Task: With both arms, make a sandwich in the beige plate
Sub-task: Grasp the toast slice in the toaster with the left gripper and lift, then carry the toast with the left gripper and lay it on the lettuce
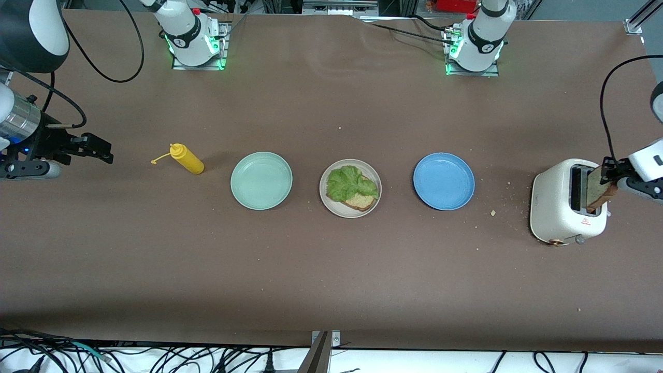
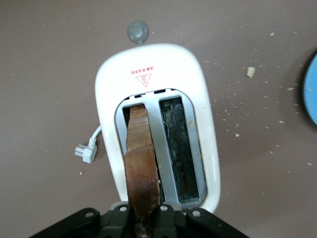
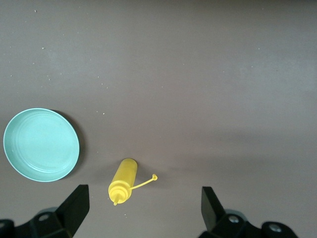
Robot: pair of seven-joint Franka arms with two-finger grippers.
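The sandwich is partly built: on the beige plate (image 1: 331,204), which sits mid-table between the mint-green plate (image 1: 261,180) and the blue plate (image 1: 444,181), a slice of toasted bread (image 1: 361,198) lies flat with a ruffled lettuce leaf (image 1: 349,182) resting on top of it, the leaf covering most of the slice and leaving one corner bare. No second slice covers the lettuce yet, so the top of the sandwich is what remains. That missing piece appears to be the second toast slice (image 2: 140,163), which stands upright in one slot of the white toaster (image 1: 557,207) at the left arm's end of the table; the slot beside it is empty. The left gripper (image 2: 143,218) is over the toaster with its fingers pinching the upper edge of this slice, which is still partly down in the slot. Judging from this, the remaining work is to draw the slice clear of the toaster, carry it over the blue plate to the beige plate, and lay it on the lettuce. The right gripper (image 3: 143,206) waits with its fingers spread wide, over bare table near the yellow squeeze bottle (image 1: 187,158), holding nothing. Crumbs (image 1: 492,212) are scattered on the table by the toaster.
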